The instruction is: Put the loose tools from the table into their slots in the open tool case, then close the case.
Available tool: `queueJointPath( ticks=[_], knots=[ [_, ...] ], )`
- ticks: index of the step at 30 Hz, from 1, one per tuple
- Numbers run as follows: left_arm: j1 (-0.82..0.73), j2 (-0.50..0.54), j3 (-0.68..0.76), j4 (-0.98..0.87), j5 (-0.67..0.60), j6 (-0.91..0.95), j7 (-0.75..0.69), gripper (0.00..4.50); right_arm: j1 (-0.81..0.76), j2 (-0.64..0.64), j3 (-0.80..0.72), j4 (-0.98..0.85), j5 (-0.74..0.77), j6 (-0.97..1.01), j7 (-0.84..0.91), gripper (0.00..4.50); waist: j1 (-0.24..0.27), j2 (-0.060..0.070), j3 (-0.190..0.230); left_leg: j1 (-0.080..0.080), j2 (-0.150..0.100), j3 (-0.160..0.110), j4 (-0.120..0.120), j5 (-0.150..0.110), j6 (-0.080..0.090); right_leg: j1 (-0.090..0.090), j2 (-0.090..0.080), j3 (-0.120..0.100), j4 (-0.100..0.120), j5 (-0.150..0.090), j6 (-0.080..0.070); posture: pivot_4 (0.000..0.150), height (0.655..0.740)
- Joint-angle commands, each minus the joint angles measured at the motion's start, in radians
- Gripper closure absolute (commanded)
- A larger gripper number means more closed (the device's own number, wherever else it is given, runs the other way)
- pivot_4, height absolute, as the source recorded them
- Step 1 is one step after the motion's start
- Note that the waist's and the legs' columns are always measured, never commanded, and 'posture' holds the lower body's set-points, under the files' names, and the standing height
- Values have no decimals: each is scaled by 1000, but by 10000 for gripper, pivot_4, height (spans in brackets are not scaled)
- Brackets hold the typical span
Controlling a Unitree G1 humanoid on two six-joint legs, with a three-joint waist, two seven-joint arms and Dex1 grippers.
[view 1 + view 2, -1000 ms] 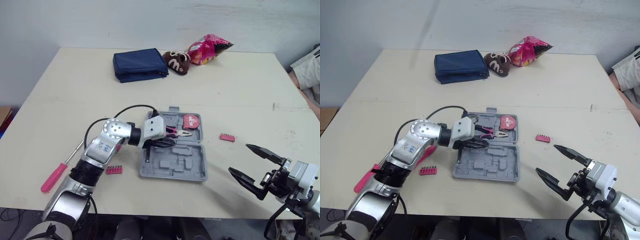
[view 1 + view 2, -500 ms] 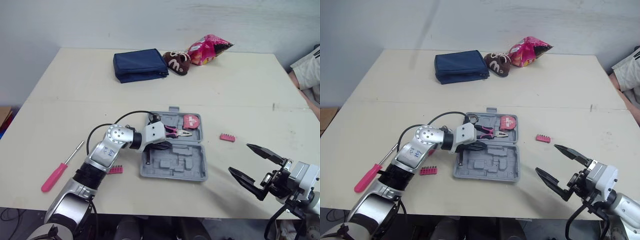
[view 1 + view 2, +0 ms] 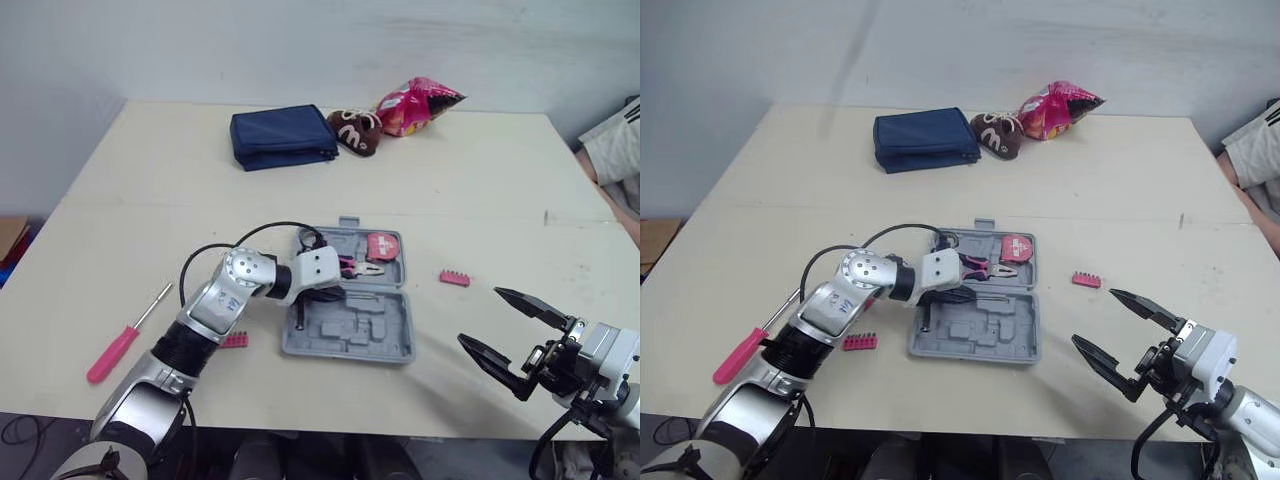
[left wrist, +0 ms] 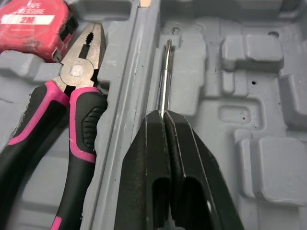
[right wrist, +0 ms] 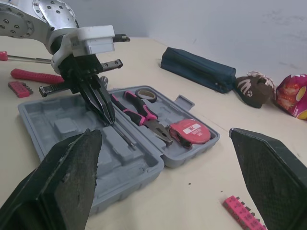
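So the gray tool case point(image 3: 370, 335) sits open and flat about mid-table point(image 3: 480, 190), a bit toward the front edge. The far half has the pink-and-black pliers point(image 3: 355, 266) and a red tape measure point(image 3: 382, 245) sitting in their slots. The near half is just bare molded slots. The left gripper point(image 4: 163, 117) is down inside the case with its fingers pinched tight on a thin metal rod point(image 4: 166, 76). The rod sticks out past the fingertips and lies in the near half, right beside the hinge ridge. I can't tell what kind of tool the rod belongs to. The right gripper point(image 3: 480, 316) hangs off the front right of the table, well apart from the case. Its fingers are spread wide with nothing between them. There's loose stuff on the table: a pink-handled screwdriver point(image 3: 118, 345) way off to the left and a red strip of bits point(image 3: 234, 340) just left of the case. There's also a pink strip of bits point(image 3: 454, 278) to the right of the case. At the far edge there's a navy pouch point(image 3: 283, 137), a brown bag point(image 3: 355, 128) and a pink snack bag point(image 3: 418, 101) lined up next to each other. A person point(image 3: 612, 150) is partly in view at the right edge.
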Motion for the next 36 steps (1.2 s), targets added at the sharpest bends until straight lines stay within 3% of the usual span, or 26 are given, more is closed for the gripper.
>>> queueJointPath(
  ticks=[1,8,14,19,25,28,35,36],
  knots=[
    [48,0,-117,78,98,102,8,44881,1,3,-37,-12,13,-23,-3,0,0,2,-8,1,0,-1,0,-2,1,3,0,-1,-2,0,0,1500,7400],
    [95,-10,-61,105,65,85,44,44881,3,11,-38,10,9,-45,6,0,-1,2,-36,1,1,-1,-1,-10,8,10,-2,-2,-9,0,0,1500,7400],
    [93,-76,140,27,-115,-209,11,44881,9,10,-46,59,11,-83,33,0,1,12,-29,1,1,-1,-1,-11,10,7,-4,-3,-9,-1,-1,1500,7400],
    [86,-51,284,-53,-306,-344,-108,44881,26,-7,-86,88,32,-99,73,0,3,9,-17,-6,0,-3,0,-9,6,0,-4,-5,-12,0,0,1500,7400],
    [106,83,447,-102,-464,-287,-192,44881,66,-50,-173,140,63,-109,159,0,-1,10,-14,-7,0,-2,-1,-9,5,1,-3,-6,-19,-1,2,1500,7400],
    [156,187,550,-94,-509,-226,-190,36648,71,-81,-237,205,74,-124,212,0,-4,10,-9,-7,1,-2,-1,-9,5,1,-3,-5,-18,-1,2,1500,7400],
    [349,429,871,129,-494,-303,-155,3401,67,-167,-377,444,69,-201,355,0,-4,7,-1,-6,1,-2,-3,-14,10,2,-4,-6,-20,-1,2,1500,7400],
    [370,459,903,168,-489,-316,-156,319,62,-176,-389,480,66,-213,370,0,-5,6,0,-6,1,-2,-3,-15,9,2,-4,-6,-21,-1,2,1500,7400]
  ],
)
